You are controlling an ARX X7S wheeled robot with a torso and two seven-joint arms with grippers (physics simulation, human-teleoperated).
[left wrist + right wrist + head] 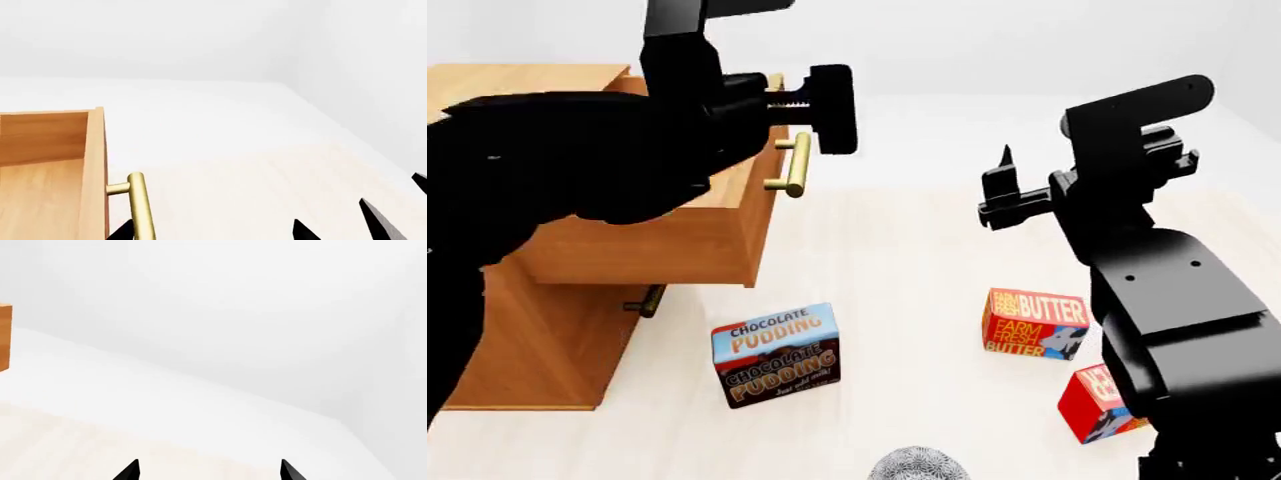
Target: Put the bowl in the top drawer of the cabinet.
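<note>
With the top drawer [694, 235] open and both end effectors spread empty, we risk clipping its handle [790, 165] reaching for the bowl [918, 466].

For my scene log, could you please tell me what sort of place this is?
Probably a bare simulated test room, not a real home: plain white walls, a pale wood floor, one wooden cabinet, and food boxes such as chocolate pudding standing on that floor.

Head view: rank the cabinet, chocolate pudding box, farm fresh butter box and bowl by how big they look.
1. cabinet, partly behind the left arm
2. chocolate pudding box
3. farm fresh butter box, a bit smaller, though farther from the camera
4. bowl, cut off by the frame edge, so unsure
</note>
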